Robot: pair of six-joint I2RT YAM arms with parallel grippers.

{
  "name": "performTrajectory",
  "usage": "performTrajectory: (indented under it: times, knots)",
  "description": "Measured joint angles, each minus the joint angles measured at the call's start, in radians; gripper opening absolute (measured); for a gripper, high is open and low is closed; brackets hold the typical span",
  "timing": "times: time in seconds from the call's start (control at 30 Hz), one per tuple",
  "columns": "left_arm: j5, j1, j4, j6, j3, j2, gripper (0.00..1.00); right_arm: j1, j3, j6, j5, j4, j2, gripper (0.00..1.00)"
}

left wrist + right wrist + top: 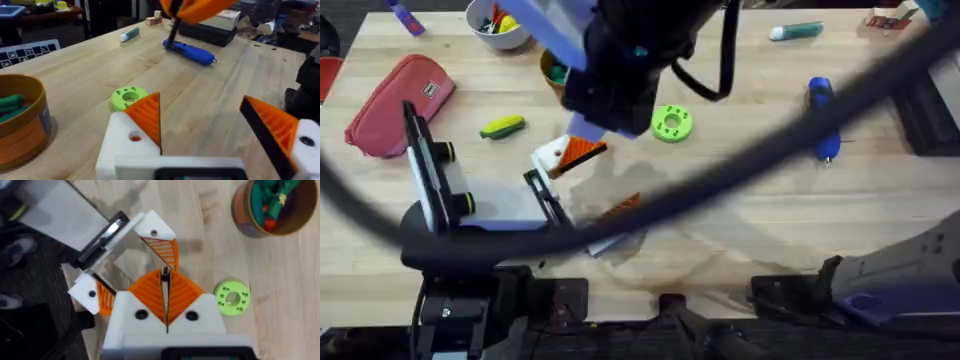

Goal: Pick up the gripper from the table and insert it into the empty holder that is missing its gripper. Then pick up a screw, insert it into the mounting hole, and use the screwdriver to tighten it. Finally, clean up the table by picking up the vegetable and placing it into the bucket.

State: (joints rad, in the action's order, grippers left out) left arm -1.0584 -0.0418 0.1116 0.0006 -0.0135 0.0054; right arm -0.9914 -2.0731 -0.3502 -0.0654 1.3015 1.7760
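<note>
My left gripper [200,100] is open well above the table. Both of its white holders carry an orange finger. The near holder [120,145] has its mounting hole facing the left wrist camera, beside the orange gripper [147,117]. My right gripper [165,277] hovers right over the left one, shut on a thin black screw [172,32] that points down. The blue screwdriver [822,105] lies at the right. The yellow corn vegetable [503,127] lies at the left. The orange-brown bucket [272,207] holds green toys behind the grippers.
A green disc [671,123] lies mid-table next to the grippers. A red pouch [395,105] is at the far left, a white bowl [500,22] at the back left and a teal marker [795,32] at the back right. The right arm crosses close under the overhead camera.
</note>
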Motion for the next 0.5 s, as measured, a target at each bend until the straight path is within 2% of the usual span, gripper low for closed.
performTrajectory:
  times: [0.5]
  knots:
    - [0.000, 0.000, 0.000, 0.000, 0.000, 0.000, 0.987, -0.021, 0.000, -0.071, -0.116, -0.051, 0.046, 0.006]
